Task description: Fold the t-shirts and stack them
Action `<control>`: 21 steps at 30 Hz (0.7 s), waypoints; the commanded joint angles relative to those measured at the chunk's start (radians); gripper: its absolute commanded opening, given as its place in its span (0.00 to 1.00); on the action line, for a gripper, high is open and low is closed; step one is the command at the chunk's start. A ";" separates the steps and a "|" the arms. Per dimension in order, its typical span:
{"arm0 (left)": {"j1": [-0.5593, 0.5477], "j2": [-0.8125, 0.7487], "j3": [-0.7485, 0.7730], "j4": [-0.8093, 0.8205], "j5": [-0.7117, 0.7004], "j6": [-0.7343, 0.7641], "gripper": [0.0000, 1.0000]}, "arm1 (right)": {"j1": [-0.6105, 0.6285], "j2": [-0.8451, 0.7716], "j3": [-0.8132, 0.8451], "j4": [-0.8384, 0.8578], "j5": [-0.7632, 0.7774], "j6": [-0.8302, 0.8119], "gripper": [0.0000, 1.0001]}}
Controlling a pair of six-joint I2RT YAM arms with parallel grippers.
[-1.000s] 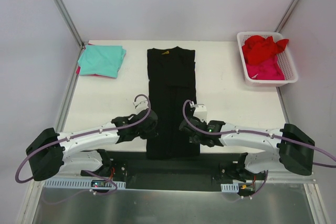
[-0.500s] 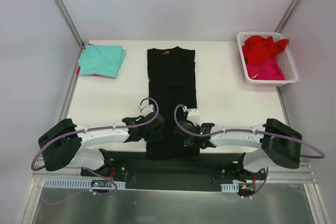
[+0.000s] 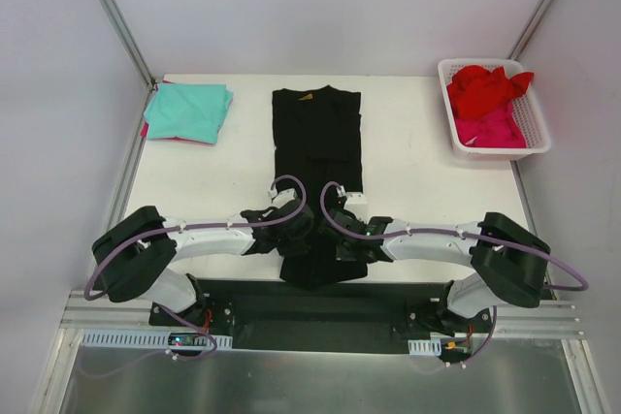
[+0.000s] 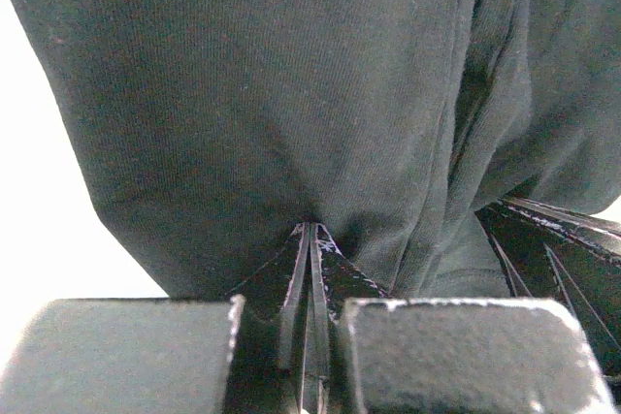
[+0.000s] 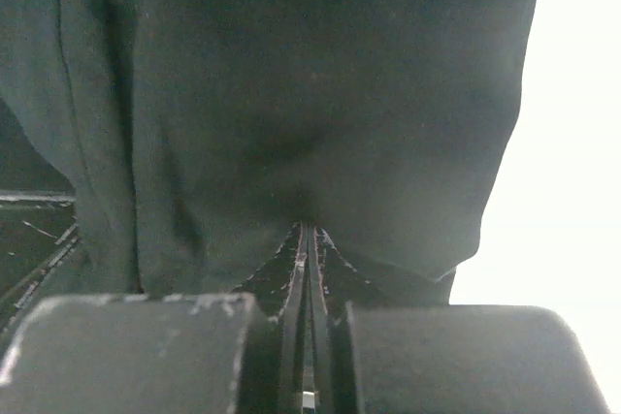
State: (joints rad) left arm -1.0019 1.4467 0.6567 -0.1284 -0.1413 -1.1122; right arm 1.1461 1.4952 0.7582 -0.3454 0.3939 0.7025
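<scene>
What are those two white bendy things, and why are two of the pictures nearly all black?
Those are robot arms, a left arm and a right arm, bolted at the near edge of a table. The big picture comes from a camera above and behind them. The two dark pictures come from small cameras on the wrists, looking along each arm's pincher. The left gripper and the right gripper are both shut, each pinching the near end of the black t-shirt, so cloth fills those views. Also on the table: a folded teal t-shirt at the far left, and a white basket at the far right holding a red shirt and a pink shirt.
</scene>
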 commanded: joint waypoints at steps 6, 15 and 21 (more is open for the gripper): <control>0.104 0.047 -0.009 -0.016 0.017 0.061 0.00 | -0.088 0.071 -0.017 0.046 -0.055 -0.051 0.01; 0.137 -0.015 0.011 -0.042 0.023 0.107 0.00 | -0.095 0.053 0.033 -0.013 -0.061 -0.075 0.01; 0.134 -0.087 0.078 -0.143 0.028 0.146 0.00 | -0.085 -0.027 0.124 -0.113 -0.047 -0.080 0.01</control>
State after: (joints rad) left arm -0.8753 1.4303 0.6697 -0.1585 -0.0841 -1.0149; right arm 1.0554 1.5261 0.8021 -0.3355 0.3309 0.6415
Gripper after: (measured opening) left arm 0.003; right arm 0.009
